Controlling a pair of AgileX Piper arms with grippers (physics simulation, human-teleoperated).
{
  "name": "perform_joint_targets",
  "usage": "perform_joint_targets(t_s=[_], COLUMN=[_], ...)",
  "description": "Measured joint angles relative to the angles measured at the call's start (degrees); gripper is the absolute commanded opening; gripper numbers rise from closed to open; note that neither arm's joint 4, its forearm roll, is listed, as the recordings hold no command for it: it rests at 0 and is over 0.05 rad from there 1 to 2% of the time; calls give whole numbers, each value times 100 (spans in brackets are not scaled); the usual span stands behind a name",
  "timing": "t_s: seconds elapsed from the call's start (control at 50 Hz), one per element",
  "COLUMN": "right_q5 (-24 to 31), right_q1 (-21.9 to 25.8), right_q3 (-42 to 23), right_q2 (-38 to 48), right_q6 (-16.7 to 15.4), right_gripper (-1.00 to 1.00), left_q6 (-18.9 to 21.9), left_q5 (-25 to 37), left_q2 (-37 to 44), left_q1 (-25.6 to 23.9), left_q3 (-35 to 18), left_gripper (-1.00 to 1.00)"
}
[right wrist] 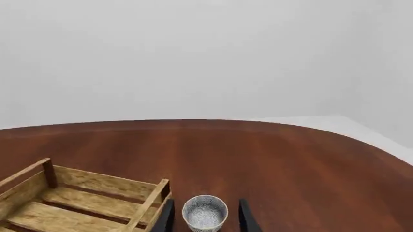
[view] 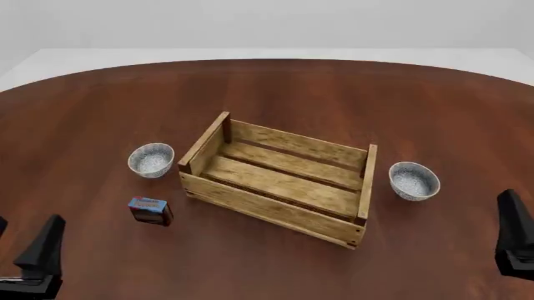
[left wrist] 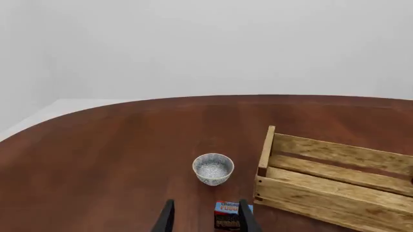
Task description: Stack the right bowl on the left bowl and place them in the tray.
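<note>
- The crate (view: pixel 279 184) lies slantwise mid-table, its long side running from far left to near right.
- Left bowl (view: pixel 151 160) stands upright just beside the crate's left end, ahead of my left gripper (left wrist: pixel 205 220), which is spread and empty.
- Right bowl (view: pixel 414 180) stands upright near the crate's right end, ahead of my right gripper (right wrist: pixel 205 220), fingers apart, holding nothing.
- A small box (view: pixel 151 210) lies near the left bowl.

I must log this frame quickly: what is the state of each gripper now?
Left gripper: open, holding nothing.
Right gripper: open, holding nothing; the right bowl shows between its fingers, not gripped.
</note>
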Motion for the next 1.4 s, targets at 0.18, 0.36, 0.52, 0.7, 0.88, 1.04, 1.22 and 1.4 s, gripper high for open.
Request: perform_joint_targets(t_s=[0.18,0.36,0.52,0.7,0.88,1.04,1.22,1.4], right_q5=[234,186,-30,-249,-198,23,322,805], right_q1=[267,353,482,579,557,540,479,379], right_q3=[271,271,103,-264,-812,-1360,-1956,-2582], right_q2=[-239,30,743,1750,2650,3303,3955,4452], right_q6=[-38,-116,1,186,51,-18,-86,-252], right_gripper=[100,100,100,100,100,100,100,100], left_q6=[41,97,108,106,81,60,53,39], left_q5=[-48,-46,-31,-21,-20,-23,-8,16], left_q2=[52,48,23,9,2,-2,-4,-5], left_q1=[-36,-81,-140,-196,-247,-289,-335,-362], left_q3=[-6,-22,-28,-30,-24,-30,-62,-93], left_gripper=[100,100,100,100,100,100,100,100])
